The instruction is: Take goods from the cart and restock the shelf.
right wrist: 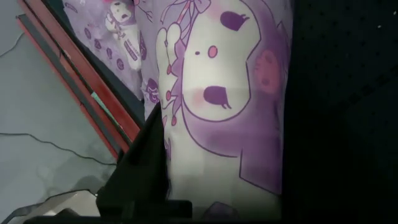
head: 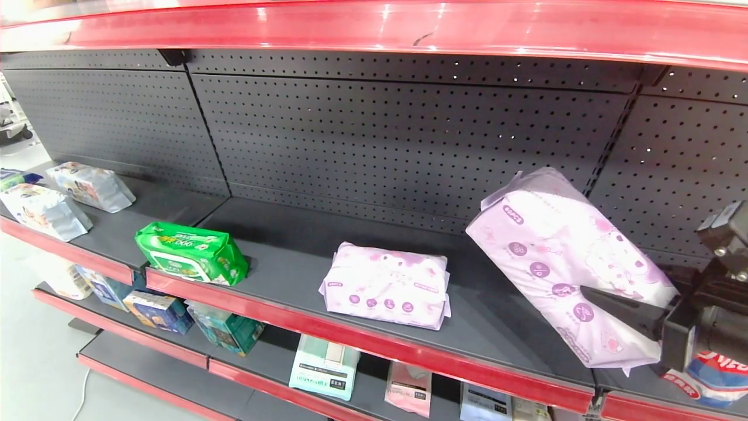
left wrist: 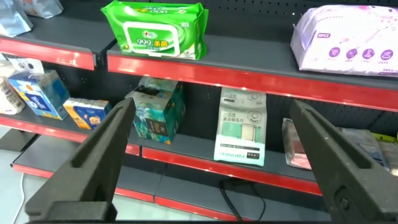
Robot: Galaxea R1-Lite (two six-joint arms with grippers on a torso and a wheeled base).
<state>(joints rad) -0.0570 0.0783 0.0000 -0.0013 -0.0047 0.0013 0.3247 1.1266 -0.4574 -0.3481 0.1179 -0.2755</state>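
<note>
Currently the right gripper [head: 608, 307] sits at the right end of the shelf [head: 304, 245], clamped on a purple wipes pack [head: 549, 245]. One black finger [head: 619, 309] lies across the pack's near face. The other finger is hidden behind it, so the grip is judged from the pack being carried between them. The pack is tilted, its far end raised toward the pegboard back [head: 409, 134] and its near end low by the shelf's red front edge. Whether that low end touches the shelf board is hard to tell. In the right wrist view the pack's cartoon print [right wrist: 217, 93] is close up beside the dark finger [right wrist: 143, 168].

A second purple pack [head: 387, 285] lies flat in the middle of the same shelf, well left of the held one. Farther left, a green wipes pack [head: 191, 252] stands near the front edge. Two silvery pouches [head: 90, 186] rest on the next section at the far left.

The left gripper [left wrist: 211, 107] hangs in front of the shelving, below the level of the green pack, its fingers [left wrist: 93, 155] spread wide with nothing between them. Beyond it, on the lower shelf [left wrist: 186, 155], stand blue boxes [left wrist: 37, 93], a teal box [left wrist: 158, 112] and a white and green pack [left wrist: 241, 127].
</note>
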